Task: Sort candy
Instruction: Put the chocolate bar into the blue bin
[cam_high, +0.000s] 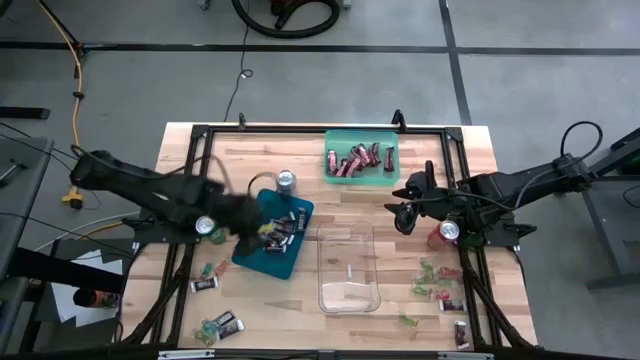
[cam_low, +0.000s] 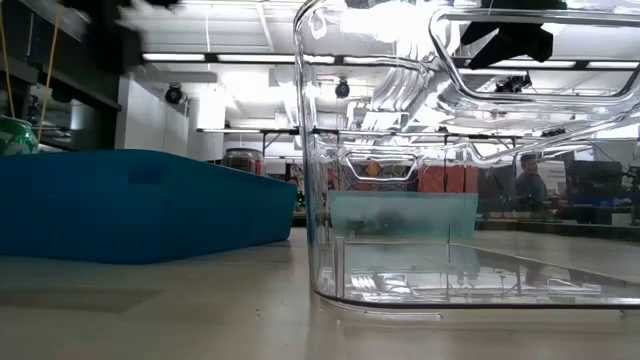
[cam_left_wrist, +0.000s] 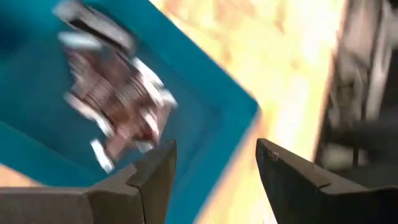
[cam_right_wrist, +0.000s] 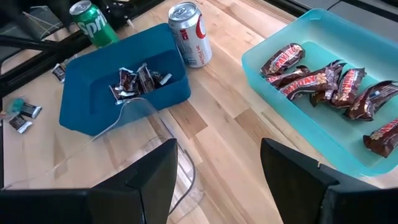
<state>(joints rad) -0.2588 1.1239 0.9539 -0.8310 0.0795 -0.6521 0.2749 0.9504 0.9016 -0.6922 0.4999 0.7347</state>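
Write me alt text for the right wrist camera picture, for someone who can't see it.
Seen past the open right gripper, a wooden table holds a dark blue bin of brown mini bars and a pale teal tray of dark red bars. A silver can stands between them, a green can behind.

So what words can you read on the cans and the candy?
"Sprite": on the green can, last letter partly cut off.
Silver can: red mark, lettering too small to read.
Dark red bars in the light teal tray: print too blurred.
Dark mini bars in the blue bin: unreadable.
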